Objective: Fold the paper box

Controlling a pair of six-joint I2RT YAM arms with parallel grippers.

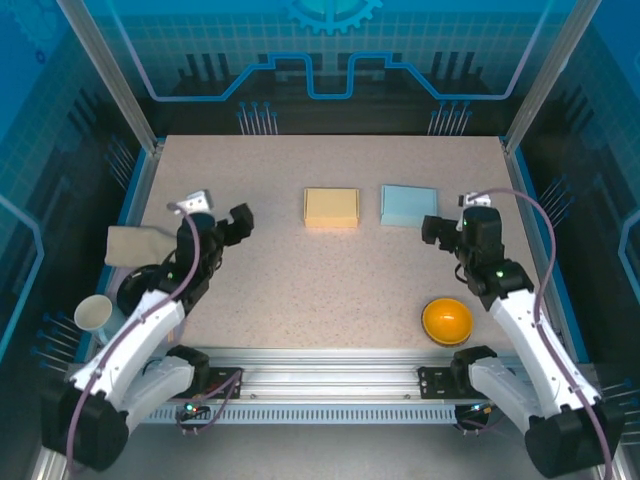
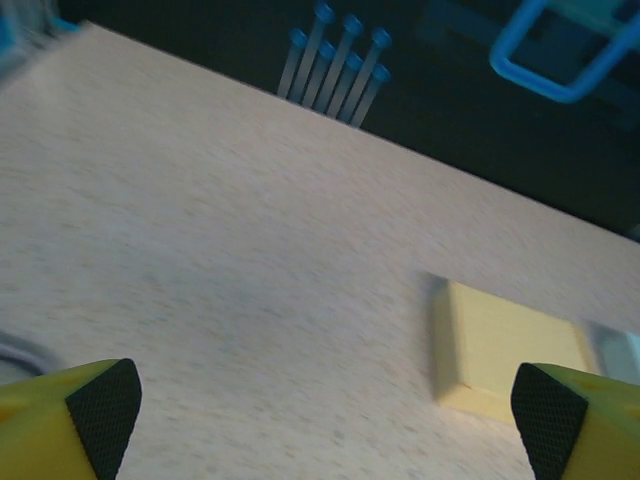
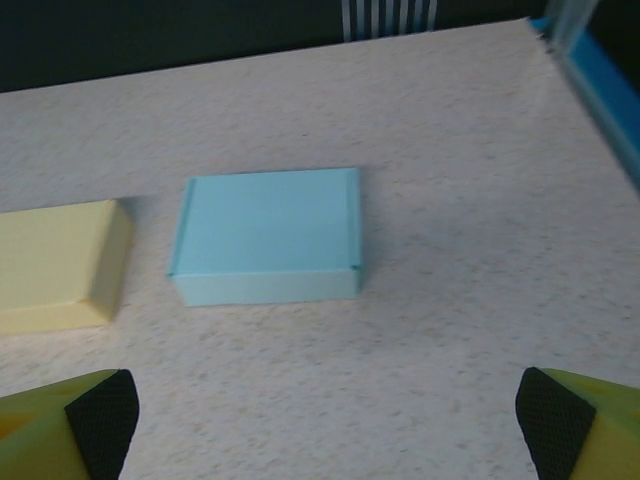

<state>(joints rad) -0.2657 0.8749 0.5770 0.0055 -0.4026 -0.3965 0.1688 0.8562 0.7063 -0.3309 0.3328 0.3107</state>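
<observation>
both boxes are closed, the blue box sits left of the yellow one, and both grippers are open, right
Not quite. The top external view shows the blue box to the right of the yellow box. The rest holds: both boxes are closed, and the left gripper and right gripper are open.

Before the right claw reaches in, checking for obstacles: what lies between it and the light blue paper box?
Bare speckled tabletop alone separates the right claw from the light blue paper box, as the right wrist view shows.
</observation>
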